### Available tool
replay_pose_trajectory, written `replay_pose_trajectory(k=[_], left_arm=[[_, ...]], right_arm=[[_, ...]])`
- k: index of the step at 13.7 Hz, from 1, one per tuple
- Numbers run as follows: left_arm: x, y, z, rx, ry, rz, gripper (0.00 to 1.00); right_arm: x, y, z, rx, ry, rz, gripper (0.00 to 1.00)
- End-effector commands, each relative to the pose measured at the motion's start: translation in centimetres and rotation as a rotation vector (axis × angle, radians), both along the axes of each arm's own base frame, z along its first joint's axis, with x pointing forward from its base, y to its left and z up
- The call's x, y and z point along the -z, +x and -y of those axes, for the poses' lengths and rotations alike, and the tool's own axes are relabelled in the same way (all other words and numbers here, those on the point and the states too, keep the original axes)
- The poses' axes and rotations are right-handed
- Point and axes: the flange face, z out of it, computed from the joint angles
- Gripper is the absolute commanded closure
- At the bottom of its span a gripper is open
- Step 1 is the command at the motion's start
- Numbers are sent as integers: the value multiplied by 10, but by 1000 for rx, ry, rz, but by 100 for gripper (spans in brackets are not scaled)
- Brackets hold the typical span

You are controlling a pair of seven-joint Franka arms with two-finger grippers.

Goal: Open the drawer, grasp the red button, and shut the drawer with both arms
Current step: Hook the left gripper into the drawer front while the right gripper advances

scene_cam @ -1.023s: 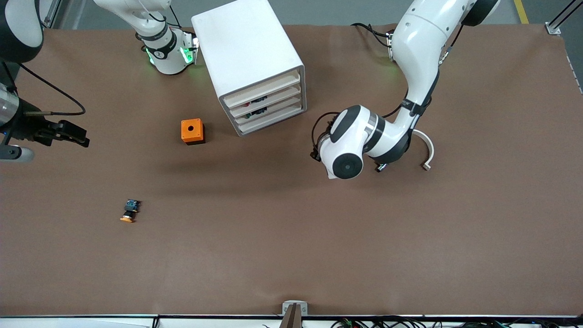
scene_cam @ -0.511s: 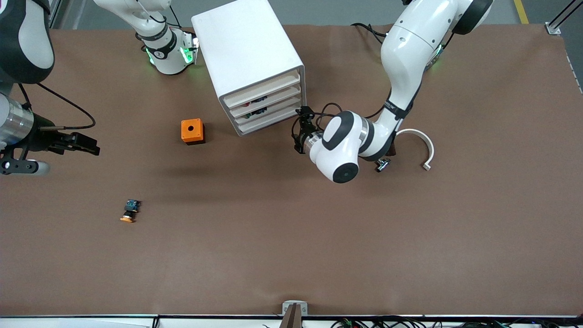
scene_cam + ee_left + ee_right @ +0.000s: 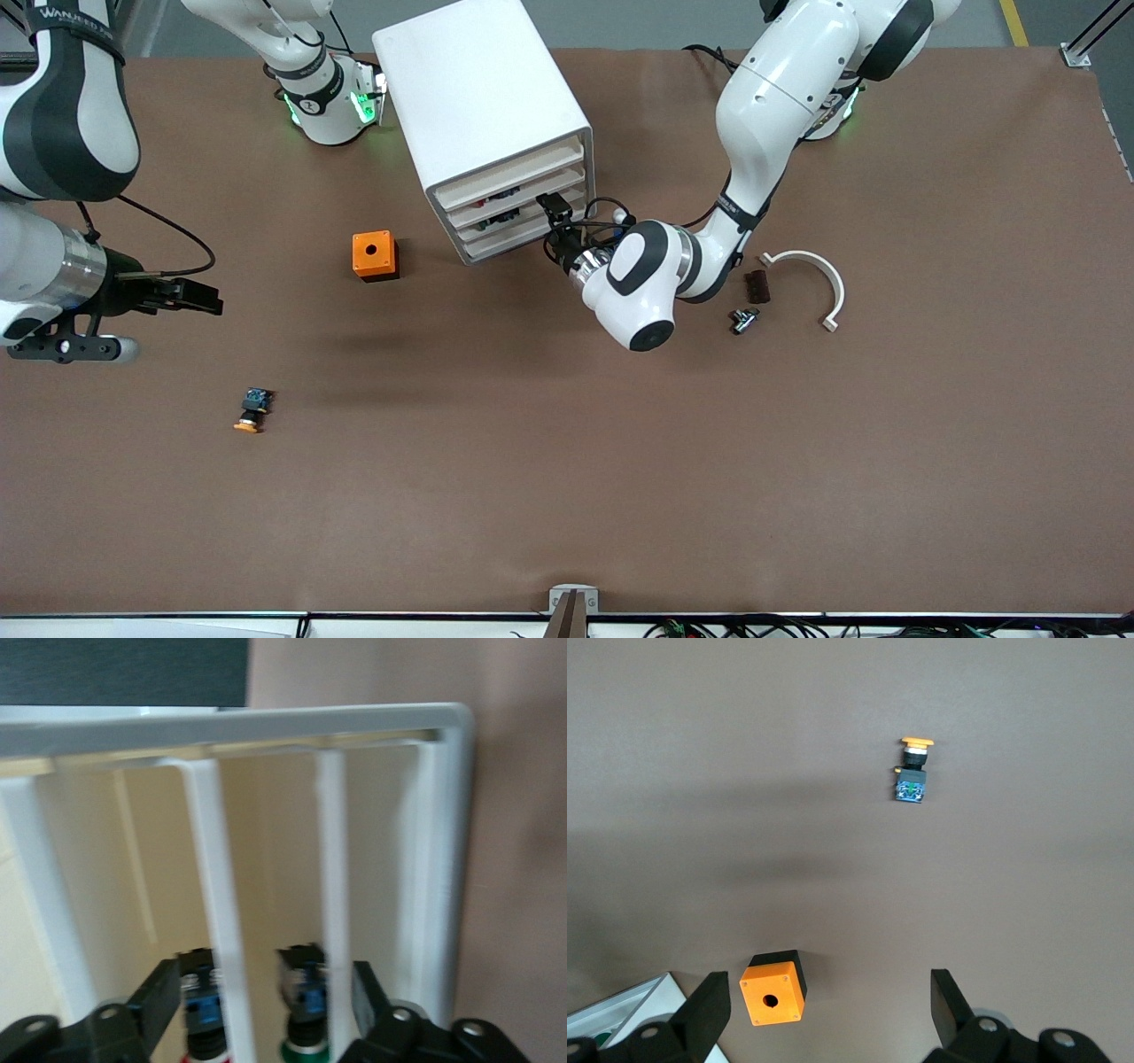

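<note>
The white cabinet stands near the robots' bases with its three drawers pushed in. My left gripper is open at the drawer fronts, at the end toward the left arm. In the left wrist view its jaws span two white drawer fronts. In the gaps I see the red-capped button and a green-capped one. My right gripper is open and empty over the table at the right arm's end; its wrist view looks down on the table.
An orange cube with a round hole sits beside the cabinet and also shows in the right wrist view. An orange-capped button lies nearer the front camera. A white curved piece, a dark block and a small metal part lie toward the left arm's end.
My left arm has swung toward the cabinet, bringing its gripper up to the drawer fronts. My right gripper has drifted a little toward the table's middle.
</note>
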Motion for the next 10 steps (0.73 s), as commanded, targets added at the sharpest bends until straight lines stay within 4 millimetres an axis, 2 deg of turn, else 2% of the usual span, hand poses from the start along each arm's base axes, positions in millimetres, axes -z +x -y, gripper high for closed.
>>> replay_pose_trajectory(k=[1, 4, 5, 6, 7, 8, 9, 10], left_arm=[[-4, -6, 5, 4, -24, -99, 27], [0, -15, 8, 34, -19, -127, 30], [7, -16, 7, 34, -12, -135, 31], [12, -17, 6, 34, -8, -140, 36], [14, -19, 7, 38, -8, -143, 42], [15, -22, 9, 45, -7, -143, 58], [16, -22, 10, 44, -7, -142, 68], [16, -26, 12, 50, -6, -143, 84]], right_arm=[[9, 6, -4, 30, 17, -13, 0], [14, 7, -24, 103, 27, -29, 0], [14, 7, -28, 134, 20, -32, 0], [15, 6, -37, 163, 13, -38, 0], [15, 6, -46, 188, 6, -41, 0], [14, 4, -57, 221, -1, -43, 0], [14, 3, -68, 256, -3, -48, 0], [14, 2, -79, 295, 1, -55, 0]])
